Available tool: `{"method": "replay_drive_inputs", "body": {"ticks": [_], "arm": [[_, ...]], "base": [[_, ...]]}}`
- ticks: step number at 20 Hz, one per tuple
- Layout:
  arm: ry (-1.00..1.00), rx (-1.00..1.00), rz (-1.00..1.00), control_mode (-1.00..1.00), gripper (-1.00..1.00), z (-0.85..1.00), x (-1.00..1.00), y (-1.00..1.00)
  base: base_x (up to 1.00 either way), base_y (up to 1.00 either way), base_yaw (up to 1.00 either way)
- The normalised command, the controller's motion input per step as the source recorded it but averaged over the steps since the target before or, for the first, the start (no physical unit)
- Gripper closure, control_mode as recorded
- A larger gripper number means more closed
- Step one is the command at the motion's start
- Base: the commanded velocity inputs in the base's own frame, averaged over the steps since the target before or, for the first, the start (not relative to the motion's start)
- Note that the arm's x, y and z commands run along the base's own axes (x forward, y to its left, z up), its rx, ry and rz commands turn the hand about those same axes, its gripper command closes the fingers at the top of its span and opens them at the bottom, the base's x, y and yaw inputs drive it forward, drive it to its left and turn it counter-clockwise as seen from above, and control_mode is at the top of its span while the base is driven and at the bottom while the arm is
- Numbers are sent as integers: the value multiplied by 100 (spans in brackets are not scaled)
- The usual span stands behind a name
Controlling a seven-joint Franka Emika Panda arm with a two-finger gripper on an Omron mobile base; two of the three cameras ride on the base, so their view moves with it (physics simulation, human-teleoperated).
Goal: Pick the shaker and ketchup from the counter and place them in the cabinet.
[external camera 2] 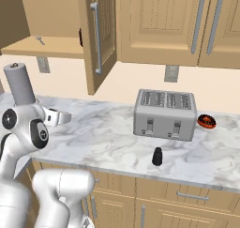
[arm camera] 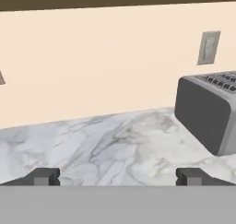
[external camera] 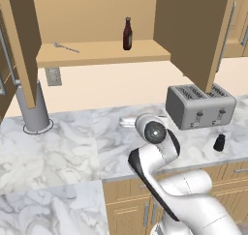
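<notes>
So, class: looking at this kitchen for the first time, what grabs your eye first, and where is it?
The white arm with its open gripper over the marble counter. Next, the silver toaster by the wall, a small black shaker before it. Then the ketchup upright inside the open cabinet.

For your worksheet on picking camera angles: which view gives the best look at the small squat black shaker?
The right base view: the small squat black shaker stands unobstructed on the marble counter, in front of the grey toaster. The left base view shows it smaller, near the right edge. The hand view faces the wall, counter and toaster instead.
</notes>
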Motion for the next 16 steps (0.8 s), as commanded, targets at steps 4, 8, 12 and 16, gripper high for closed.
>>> {"method": "replay_drive_inputs", "body": {"ticks": [4,8,12,16], "arm": [[19,17,0,-100,-100,-25,-12,-12],[25,16,0,-100,-100,-36,-1,-21],[15,2,0,-100,-100,-30,-10,-31],[3,0,0,-100,-100,-3,-34,-50]], "base": [[0,0,0],[0,0,0],[0,0,0],[0,0,0]]}}
